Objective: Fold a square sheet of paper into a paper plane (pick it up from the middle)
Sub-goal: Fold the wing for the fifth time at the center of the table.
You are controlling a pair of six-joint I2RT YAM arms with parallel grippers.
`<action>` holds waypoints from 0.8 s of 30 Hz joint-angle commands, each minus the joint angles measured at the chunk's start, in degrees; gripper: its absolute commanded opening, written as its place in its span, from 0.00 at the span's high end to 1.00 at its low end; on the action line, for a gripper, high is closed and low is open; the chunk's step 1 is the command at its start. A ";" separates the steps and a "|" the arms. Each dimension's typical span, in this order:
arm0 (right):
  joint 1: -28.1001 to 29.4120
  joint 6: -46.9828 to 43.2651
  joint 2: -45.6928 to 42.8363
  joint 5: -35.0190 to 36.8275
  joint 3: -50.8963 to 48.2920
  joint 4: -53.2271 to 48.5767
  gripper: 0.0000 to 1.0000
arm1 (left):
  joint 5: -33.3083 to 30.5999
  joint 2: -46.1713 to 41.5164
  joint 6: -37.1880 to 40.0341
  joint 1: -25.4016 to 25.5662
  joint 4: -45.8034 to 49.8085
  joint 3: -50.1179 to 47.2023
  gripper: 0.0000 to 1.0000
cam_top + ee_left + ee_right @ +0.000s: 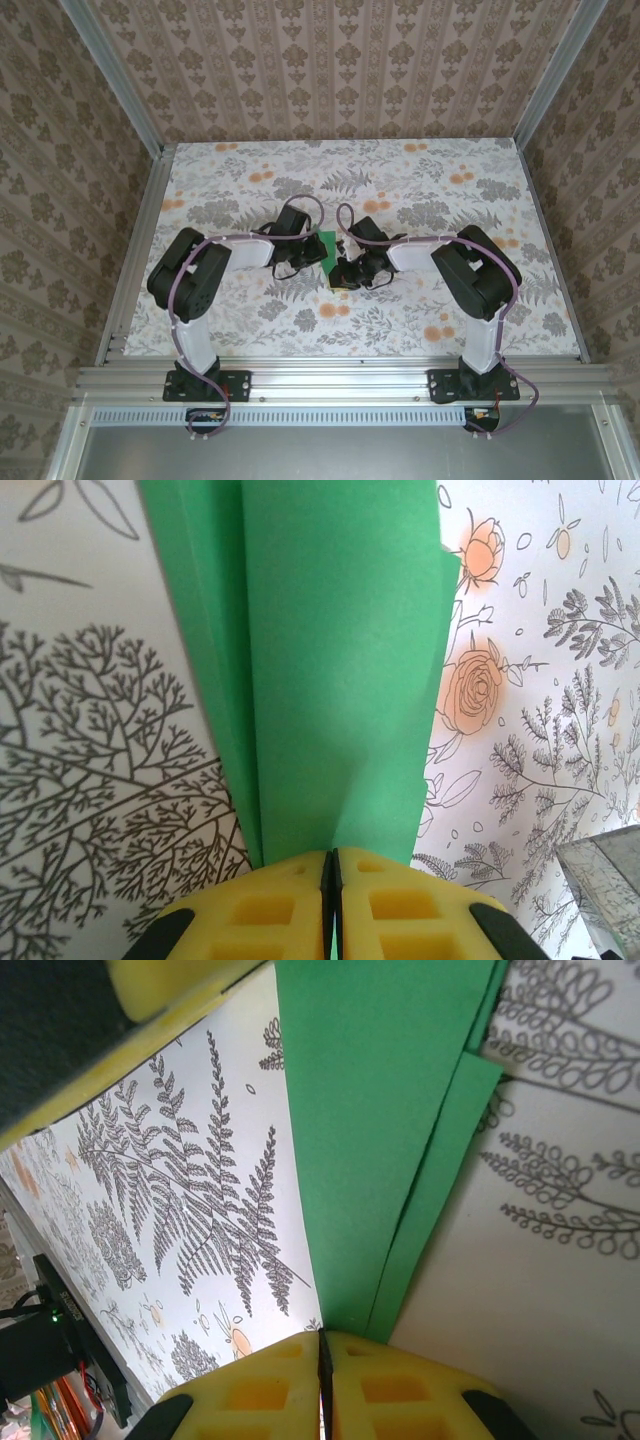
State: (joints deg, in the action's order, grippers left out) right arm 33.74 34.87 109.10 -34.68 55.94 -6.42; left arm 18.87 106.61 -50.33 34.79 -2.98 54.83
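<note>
Left tool (330, 868) is slightly open over, and right tool (325, 1348) pinches shut on, the thin bright-green folded paper sheet (340, 680) at mid floral counter (420, 310). It looks light, floppy and easily creased, so it is probably best gripped at the layered folds.

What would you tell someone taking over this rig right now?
Left claw: slightly open over the thin bright-green folded paper sheet, not gripping it.
Right claw: shut on the same sheet, facing the left one.
Paper: between both claws, over the middle of the floral-patterned table.
Done: sheet grasped; lengthwise folds are in, with layers overlapping.
Left: the remaining folds. A finished pointed plane is not visible yet.
</note>
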 commanded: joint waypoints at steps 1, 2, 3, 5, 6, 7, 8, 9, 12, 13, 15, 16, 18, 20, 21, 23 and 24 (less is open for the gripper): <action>-0.15 -1.69 4.00 6.70 -3.06 -13.48 0.89 | -4.57 3.28 3.91 -2.84 0.08 1.69 0.87; -0.14 -1.84 3.95 6.73 -3.14 -13.79 0.90 | -4.34 3.66 4.20 -3.17 0.08 2.03 0.87; -0.16 -2.00 4.00 6.77 -3.30 -14.18 0.90 | -3.99 3.99 4.65 -3.51 -0.05 2.38 0.87; -0.16 -2.31 4.09 6.81 -3.64 -14.49 0.90 | -3.63 4.69 5.42 -4.00 0.09 3.28 0.87; -0.16 -2.39 4.06 6.66 -3.87 -14.73 0.90 | -3.29 5.08 5.92 -4.26 0.08 3.76 0.87; -0.16 -2.60 3.93 6.64 -4.07 -14.91 0.90 | -3.08 5.37 6.20 -4.46 0.21 4.32 0.87; -0.16 -2.76 3.97 6.64 -4.24 -15.11 0.90 | -2.89 5.70 6.40 -4.76 0.30 4.71 0.87; -0.16 -2.87 3.94 6.59 -4.44 -15.32 0.90 | -2.64 6.04 6.68 -4.97 0.43 5.17 0.87; -0.16 -3.06 3.84 6.56 -4.87 -15.77 0.90 | -2.53 6.68 7.25 -5.67 0.85 6.32 0.87; -0.16 -3.23 3.76 6.55 -4.96 -15.84 0.90 | -2.57 6.92 7.44 -5.96 0.97 6.66 0.87; -0.23 -3.32 3.73 6.64 -5.19 -16.04 0.90 | -2.32 7.46 7.86 -6.66 1.01 7.07 0.87; -0.25 -3.34 3.62 6.64 -5.23 -16.13 0.90 | -2.06 7.68 7.96 -7.00 0.89 7.17 0.87; -0.26 -3.40 3.54 6.63 -5.41 -16.25 0.90 | -1.08 8.22 8.08 -7.84 0.33 7.56 0.87; -0.25 -3.49 3.41 6.63 -5.66 -16.39 0.90 | -0.50 8.88 8.44 -8.24 0.66 8.50 0.87; -0.26 -3.56 3.31 6.72 -5.67 -16.44 0.90 | -0.52 9.17 8.86 -8.24 1.14 9.20 0.87; -0.42 -3.65 3.06 6.68 -5.84 -16.61 0.90 | -0.59 9.92 9.36 -8.31 1.90 10.25 0.87; -0.51 -3.66 2.93 6.73 -6.00 -16.63 0.90 | -0.67 10.32 9.58 -8.24 2.25 10.84 0.87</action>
State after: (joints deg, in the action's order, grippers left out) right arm 33.15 32.73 108.97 -34.33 55.37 -6.24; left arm 26.92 113.56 -44.07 29.21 -0.34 63.51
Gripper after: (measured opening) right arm 0.098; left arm 0.129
